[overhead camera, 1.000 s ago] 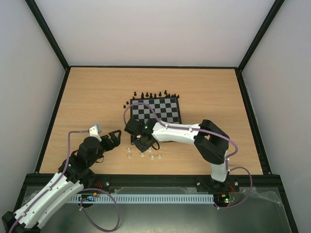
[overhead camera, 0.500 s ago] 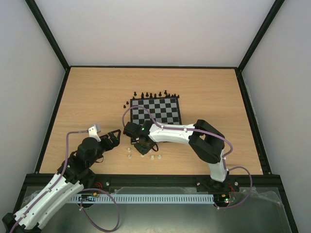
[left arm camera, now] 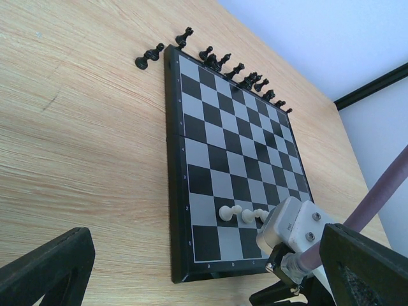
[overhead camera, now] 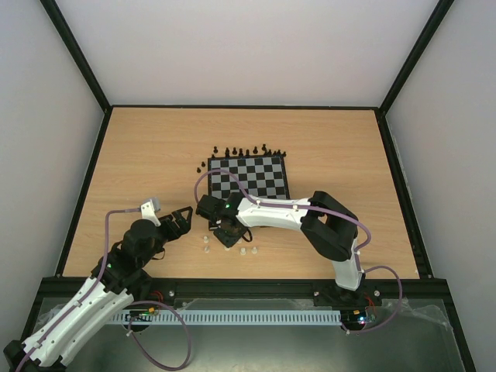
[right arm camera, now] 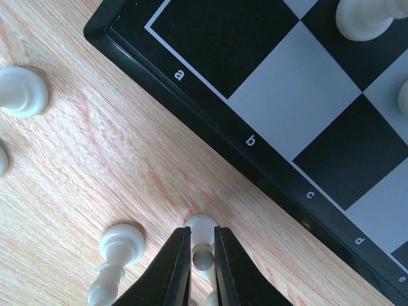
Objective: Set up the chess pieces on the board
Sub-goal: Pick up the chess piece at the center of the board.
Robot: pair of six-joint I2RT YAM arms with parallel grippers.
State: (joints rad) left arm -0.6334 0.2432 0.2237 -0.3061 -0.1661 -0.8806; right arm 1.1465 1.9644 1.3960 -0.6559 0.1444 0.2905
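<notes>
- The left gripper (overhead camera: 180,218) hovered over the light wooden table (overhead camera: 139,155), to the left of the board. Its two black fingers (left arm camera: 48,268) were spread wide, with nothing between them.
- A little to the right, several small whitish-cream chess pieces (overhead camera: 206,246) stood loose on the wood just off the board's near-left corner.
- The right gripper (right arm camera: 203,258) was down among them, just outside the board's dark border near the printed letter b. Its black fingertips (right arm camera: 178,271) were drawn in to a narrow slit and pinched one cream piece (right arm camera: 201,224) from both sides. Whether the base of that piece rested on the wood could not be told.
- A cream pawn (right arm camera: 118,245) stood just beside the left fingertip, apart from it.
- The flat square chessboard with black and pale grey checks (overhead camera: 260,174) lay mid-table. Three cream figures (left arm camera: 244,215) stood in a row on it near its near-left corner, close to the right arm's wrist.
- Small black chess figures (overhead camera: 244,150) were lined along the board's far edge, on the wood just beyond its border. Two black stragglers (left arm camera: 150,57) stood off its far-left corner.
</notes>
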